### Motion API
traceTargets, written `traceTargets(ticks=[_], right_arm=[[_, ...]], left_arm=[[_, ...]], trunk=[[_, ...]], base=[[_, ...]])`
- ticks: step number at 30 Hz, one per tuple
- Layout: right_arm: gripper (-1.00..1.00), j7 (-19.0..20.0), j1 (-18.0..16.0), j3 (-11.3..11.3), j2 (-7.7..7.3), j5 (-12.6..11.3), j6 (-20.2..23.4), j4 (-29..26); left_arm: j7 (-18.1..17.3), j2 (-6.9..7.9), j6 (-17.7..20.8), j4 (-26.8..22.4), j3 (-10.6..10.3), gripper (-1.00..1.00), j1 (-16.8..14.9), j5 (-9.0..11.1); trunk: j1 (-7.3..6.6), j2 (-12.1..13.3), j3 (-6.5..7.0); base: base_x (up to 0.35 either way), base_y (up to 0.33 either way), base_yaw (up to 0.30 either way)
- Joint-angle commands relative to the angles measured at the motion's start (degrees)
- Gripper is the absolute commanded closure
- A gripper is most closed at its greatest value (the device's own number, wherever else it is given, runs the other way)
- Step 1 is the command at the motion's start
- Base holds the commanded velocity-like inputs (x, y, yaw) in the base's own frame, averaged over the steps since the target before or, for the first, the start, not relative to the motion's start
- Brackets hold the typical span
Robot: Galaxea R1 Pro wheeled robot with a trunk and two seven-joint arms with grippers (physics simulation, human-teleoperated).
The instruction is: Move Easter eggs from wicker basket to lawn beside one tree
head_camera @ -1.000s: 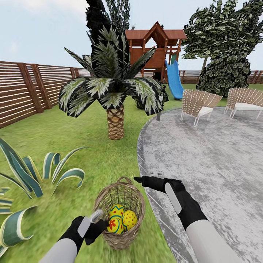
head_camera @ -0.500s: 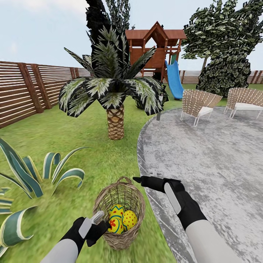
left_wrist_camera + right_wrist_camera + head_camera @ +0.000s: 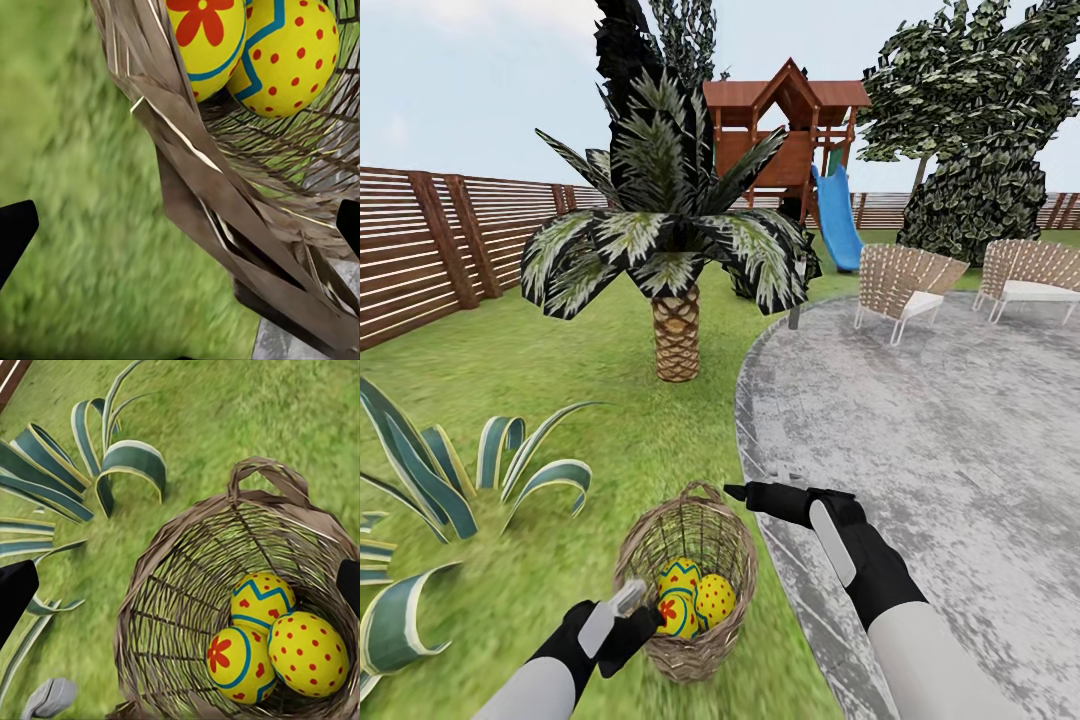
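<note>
Three Easter eggs (image 3: pixel 690 598) sit in wicker basket (image 3: pixel 690 650); left gripper (image 3: pixel 643 607), jaws spread, at rim, should clear it, then clamp nearest egg; right gripper (image 3: pixel 738 491), jaws spread, idles.

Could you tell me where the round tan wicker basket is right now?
In the head view, the round tan wicker basket sits low centre on the green lawn, at the grey patio's edge, between both grippers.

Flat, bright daylight reaches me from overhead, glare-free, with faint shadow under the palm (image 3: pixel 676 345) at twelve o'clock. My head view bows toward its edges. Grass (image 3: pixel 82 225) smears soft in my left wrist view; wicker (image 3: pixel 180 607) renders crisp.
</note>
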Motion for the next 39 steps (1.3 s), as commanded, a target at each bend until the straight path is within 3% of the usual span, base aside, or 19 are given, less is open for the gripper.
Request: traceTargets(ticks=[1,14,15,39], right_arm=[[-1.0,0.08,-0.03,-0.04,-0.01,-0.04,0.27,-0.05],[-1.0,0.08,-0.03,-0.09,-0.03,-0.04,0.27,0.03],[-1.0,0.08,-0.03,-0.1,-0.03,-0.04,0.27,0.04],[-1.0,0.08,-0.03,-0.07,0.0,-0.05,0.3,0.13]], left_arm=[[0.27,-0.05,0.3,-0.1,0.2,-1.0,-0.02,0.28],[0.3,-0.19,0.38,0.17,0.2,-1.0,-0.02,0.33],[0.27,-0.2,0.36,0.17,0.2,1.0,-0.02,0.33],[-0.1,-0.49,0.53,0.17,0.2,1.0,-0.02,0.33]], trunk=[[-0.01,-0.03,-0.06],[-0.01,-0.03,-0.06],[-0.01,-0.03,-0.06],[-0.01,-0.03,-0.06]], base=[[0.0,0.0,0.0],[0.0,0.0,0.0],[0.0,0.0,0.0],[0.0,0.0,0.0]])
